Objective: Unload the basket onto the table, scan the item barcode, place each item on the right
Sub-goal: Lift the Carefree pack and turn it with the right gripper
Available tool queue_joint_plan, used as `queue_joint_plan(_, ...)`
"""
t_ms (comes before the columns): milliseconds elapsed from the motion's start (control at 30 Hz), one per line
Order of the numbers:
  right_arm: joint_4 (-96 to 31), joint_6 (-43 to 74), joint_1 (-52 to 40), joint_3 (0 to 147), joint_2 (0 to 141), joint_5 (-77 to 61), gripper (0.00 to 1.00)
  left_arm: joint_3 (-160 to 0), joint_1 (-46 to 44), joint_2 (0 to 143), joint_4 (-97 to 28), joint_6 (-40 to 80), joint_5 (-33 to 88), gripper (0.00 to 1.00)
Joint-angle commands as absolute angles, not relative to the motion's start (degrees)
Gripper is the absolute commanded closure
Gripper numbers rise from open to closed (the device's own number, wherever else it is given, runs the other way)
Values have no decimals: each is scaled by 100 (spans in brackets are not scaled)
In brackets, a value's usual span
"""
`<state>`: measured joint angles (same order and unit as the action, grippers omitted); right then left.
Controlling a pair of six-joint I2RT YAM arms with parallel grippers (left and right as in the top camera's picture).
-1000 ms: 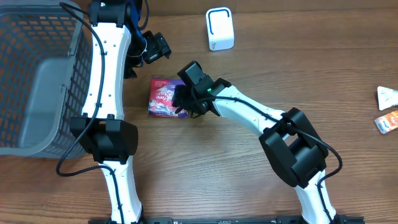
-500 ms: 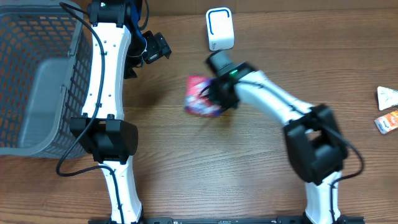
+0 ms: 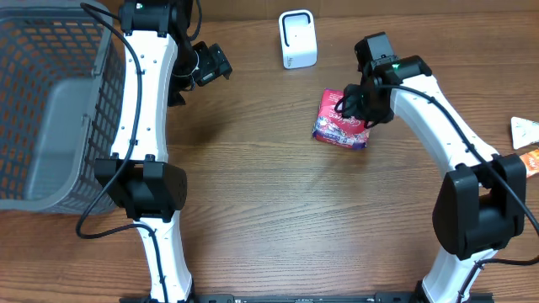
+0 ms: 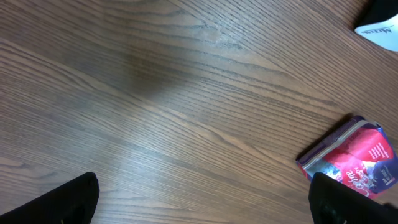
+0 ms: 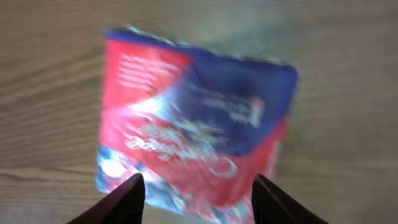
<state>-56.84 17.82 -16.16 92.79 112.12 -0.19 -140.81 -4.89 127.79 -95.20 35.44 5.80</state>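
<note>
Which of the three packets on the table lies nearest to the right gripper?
The red-and-blue pouch, which lies just below the right gripper. The white packet and the orange packet lie far off at the table's right edge.

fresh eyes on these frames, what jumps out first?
The bright red-and-purple pouch mid-table, with the right gripper over its upper right corner, fingers apart; the right wrist view shows the pouch blurred. Next come the big grey mesh basket at the left edge of the overhead view and the small white scanner near the top.
</note>
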Motion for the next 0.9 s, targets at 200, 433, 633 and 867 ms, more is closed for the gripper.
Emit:
queue_joint_plan(200,-5266,1391,-3183,9262,11618,2093,21,-14086,-504,12825,-9533,3470,578,0)
queue_joint_plan(433,-5251,1649,-3671,9262,12554,3745,1,-14086,-504,12825,-9533,3470,578,0)
queue_joint_plan(633,-5437,1791,-3658,9264,12892,3769,38,-14084,-504,12825,-9533,3470,578,0)
queue_joint_plan(867,-5970,2169,-3691,9795,12658,3468,85,-14086,-506,12825,-9533,3470,578,0)
